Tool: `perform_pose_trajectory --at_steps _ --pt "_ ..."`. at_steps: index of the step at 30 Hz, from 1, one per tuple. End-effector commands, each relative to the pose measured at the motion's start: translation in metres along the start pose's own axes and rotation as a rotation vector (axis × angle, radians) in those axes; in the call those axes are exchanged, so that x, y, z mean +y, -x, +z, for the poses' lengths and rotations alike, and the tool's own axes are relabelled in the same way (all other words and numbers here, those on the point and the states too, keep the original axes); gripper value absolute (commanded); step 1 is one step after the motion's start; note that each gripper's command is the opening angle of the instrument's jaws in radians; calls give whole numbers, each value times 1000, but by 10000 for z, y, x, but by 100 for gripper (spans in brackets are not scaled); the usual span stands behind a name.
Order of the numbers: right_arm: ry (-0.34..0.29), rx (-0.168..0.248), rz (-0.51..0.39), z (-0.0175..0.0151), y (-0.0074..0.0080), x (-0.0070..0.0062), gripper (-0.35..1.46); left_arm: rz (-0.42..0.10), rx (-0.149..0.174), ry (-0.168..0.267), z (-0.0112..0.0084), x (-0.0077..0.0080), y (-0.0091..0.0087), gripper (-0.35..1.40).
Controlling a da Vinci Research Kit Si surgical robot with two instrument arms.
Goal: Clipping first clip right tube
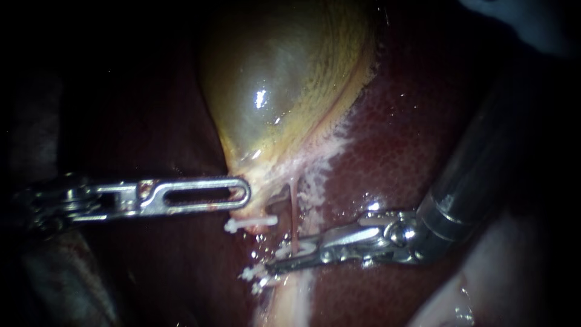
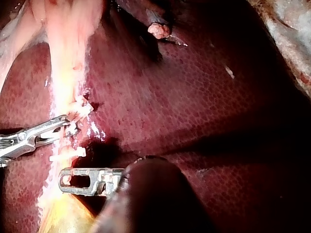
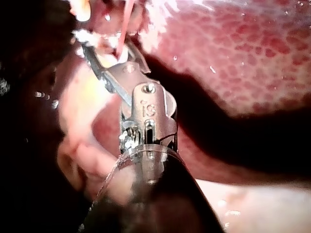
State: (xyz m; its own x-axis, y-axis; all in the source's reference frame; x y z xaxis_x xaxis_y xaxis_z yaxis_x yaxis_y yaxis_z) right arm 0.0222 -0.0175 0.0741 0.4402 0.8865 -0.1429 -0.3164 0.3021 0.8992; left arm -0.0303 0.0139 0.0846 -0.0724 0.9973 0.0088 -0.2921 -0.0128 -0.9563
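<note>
Hand of right instrument (image 1: pixel 289 254) pinches right tube (image 1: pixel 293 209), left instrument (image 1: pixel 241 197) pinches gallbladder (image 1: pixel 284 91); two clips (image 1: pixel 251 223) beside.

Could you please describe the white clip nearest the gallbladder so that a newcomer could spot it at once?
Find the large yellow-green gallbladder and follow it down to its narrow neck, where the left instrument ends. Just below that tip a short white clip lies crosswise. The other white clips sit lower, by the right instrument.
</note>
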Motion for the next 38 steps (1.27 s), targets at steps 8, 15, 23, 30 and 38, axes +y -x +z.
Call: perform_pose_trajectory --at_steps 8,15,23,30,38 --pt "2 1 6 -2 -3 8 -12 1 1 -1 1 0 0 -35" --pt "12 9 5 -3 -4 10 -25 1 1 -1 2 0 1 -35" --pt "12 8 5 -3 -3 11 -29 1 1 -1 2 -1 1 -35" --pt "12 8 5 -3 -3 11 -29 1 1 -1 2 -1 1 -35" --pt "12 8 5 -3 -3 11 -29 2 1 0 2 -2 1 -35"
